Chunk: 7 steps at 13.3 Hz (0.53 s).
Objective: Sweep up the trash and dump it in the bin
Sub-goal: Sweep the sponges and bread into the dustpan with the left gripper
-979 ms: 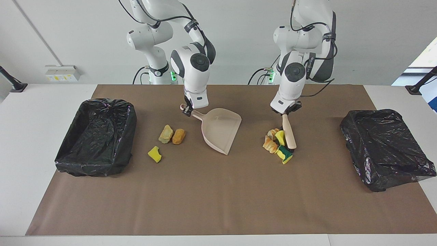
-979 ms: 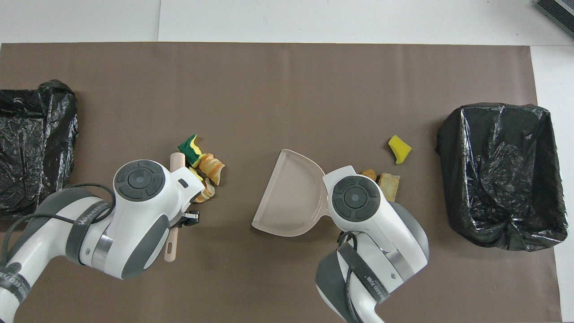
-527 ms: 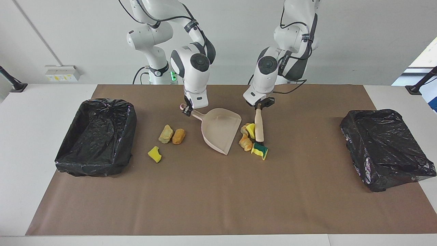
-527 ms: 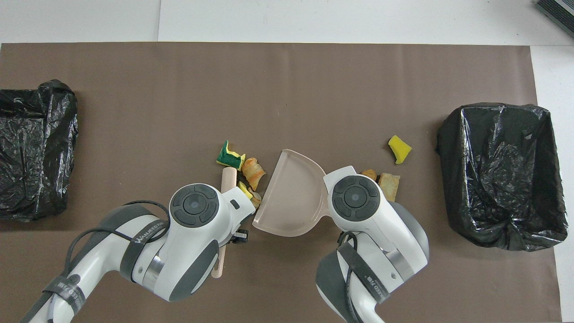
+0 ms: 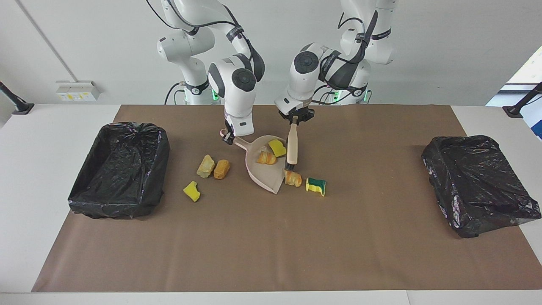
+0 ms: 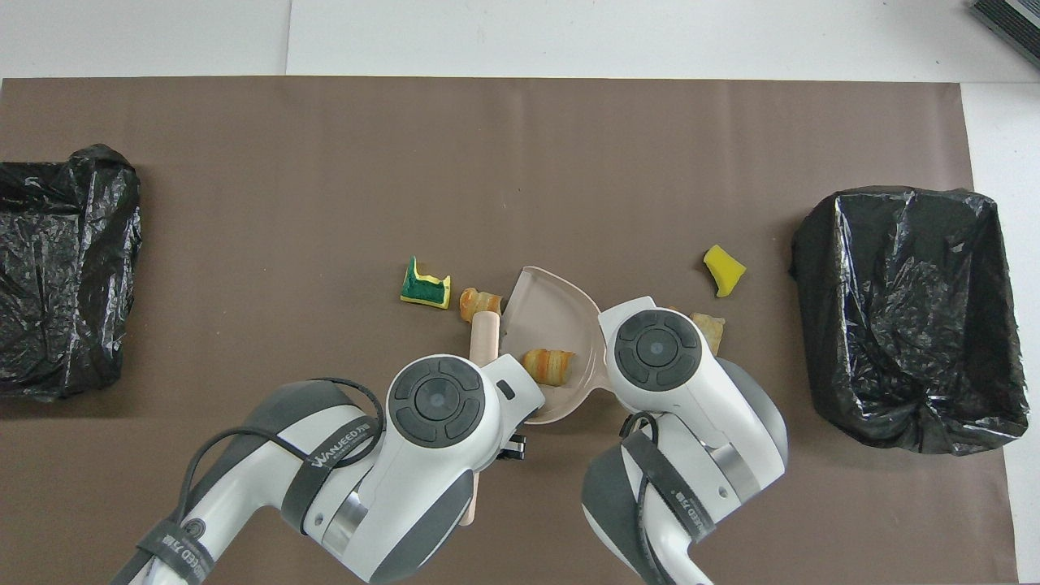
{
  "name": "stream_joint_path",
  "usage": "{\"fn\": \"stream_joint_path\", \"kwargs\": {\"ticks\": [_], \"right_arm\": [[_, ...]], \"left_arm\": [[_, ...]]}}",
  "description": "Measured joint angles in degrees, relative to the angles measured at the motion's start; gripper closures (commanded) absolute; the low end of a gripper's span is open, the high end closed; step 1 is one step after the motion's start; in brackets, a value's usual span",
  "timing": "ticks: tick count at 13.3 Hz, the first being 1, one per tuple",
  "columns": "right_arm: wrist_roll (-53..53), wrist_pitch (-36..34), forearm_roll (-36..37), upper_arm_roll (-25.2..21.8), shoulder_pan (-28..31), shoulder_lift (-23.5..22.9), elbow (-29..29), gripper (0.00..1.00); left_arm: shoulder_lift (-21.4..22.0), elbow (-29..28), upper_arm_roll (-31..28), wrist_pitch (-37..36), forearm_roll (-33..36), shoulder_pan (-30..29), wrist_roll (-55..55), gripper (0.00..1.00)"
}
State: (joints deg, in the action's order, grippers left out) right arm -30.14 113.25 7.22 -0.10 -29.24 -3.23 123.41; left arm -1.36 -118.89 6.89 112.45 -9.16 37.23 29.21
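Right now, left gripper pinching brush over dustpan mouth, right gripper clamped on its handle, two trash scraps inside (five others on the mat), bin beside.

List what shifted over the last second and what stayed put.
The left pincer swept the beige-handled brush toward the right arm's end, pushing a croissant piece and yellow sponge chunk into the beige plastic dustpan; another bread piece and the green-backed sponge fell short. The right pincer kept holding the dustpan. Three scraps and both bins stayed.
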Motion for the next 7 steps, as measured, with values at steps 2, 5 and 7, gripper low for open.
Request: {"fn": "stream_joint_path", "kwargs": {"ticks": [2, 5, 7], "right_arm": [[0.0, 0.0, -0.1, 0.0, 0.0, 0.0, 0.0, 1.00], [0.0, 0.0, -0.2, 0.0, 0.0, 0.0, 0.1, 1.00], [0.0, 0.0, -0.2, 0.0, 0.0, 0.0, 0.1, 1.00]], "left_arm": [[-0.4, 2.0, -1.0, -1.0, 1.0, -0.3, 0.0, 1.00], [-2.2, 5.1, -1.8, -2.9, 6.8, -4.7, -1.0, 1.00], [-4.7, 7.8, -2.0, -3.0, 9.0, -10.3, -7.8, 1.00]]}}
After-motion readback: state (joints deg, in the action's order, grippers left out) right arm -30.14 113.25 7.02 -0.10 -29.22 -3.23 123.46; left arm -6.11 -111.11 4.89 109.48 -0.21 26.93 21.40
